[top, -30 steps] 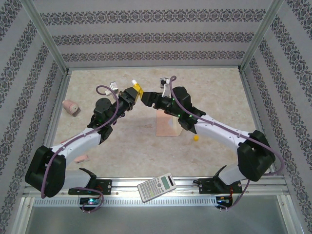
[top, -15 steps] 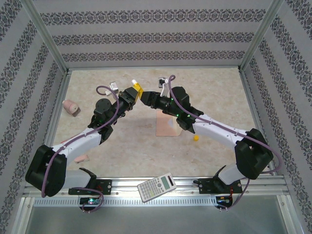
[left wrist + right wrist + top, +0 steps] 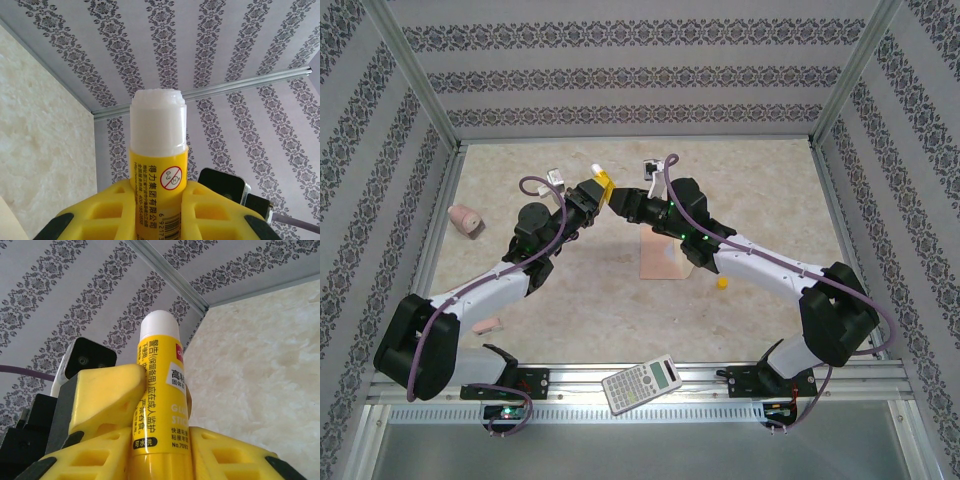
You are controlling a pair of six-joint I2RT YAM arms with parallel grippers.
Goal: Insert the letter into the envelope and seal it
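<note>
**Envelope** (image 3: 658,258): lies flat on the table (image 3: 570,300), near its middle. The right arm crosses over its far right corner. Whether the flap is up or down cannot be told from the overhead view.

**Left gripper** (image 3: 599,191): held off the table, just beyond the envelope's far left corner. In the left wrist view its yellow fingers (image 3: 120,190) are pressed against both sides of a glue stick (image 3: 158,165). The stick stands up between them, a yellow body with a printed label. Its white top end stands free above the fingers.

**Right gripper** (image 3: 620,200): meets the left one tip to tip, likewise just beyond the envelope's far edge. In the right wrist view its fingers (image 3: 205,437) are closing around the same glue stick low on the body. One finger of the left gripper lies against the stick's side higher up. Only the left gripper is closed on the stick; the right is still closing.

**Other items**
- A calculator (image 3: 642,381) rests on the front rail, on the near side of the envelope and well apart from it.
- A small yellow ball (image 3: 722,283) lies near the envelope's near right corner, not touching it.
- A pink roll-shaped object (image 3: 466,220) lies well to the left of the envelope, close to the side wall.
- A small pink scrap (image 3: 488,325) lies to the near left of the envelope, beside the left arm. What it is cannot be made out.
</note>
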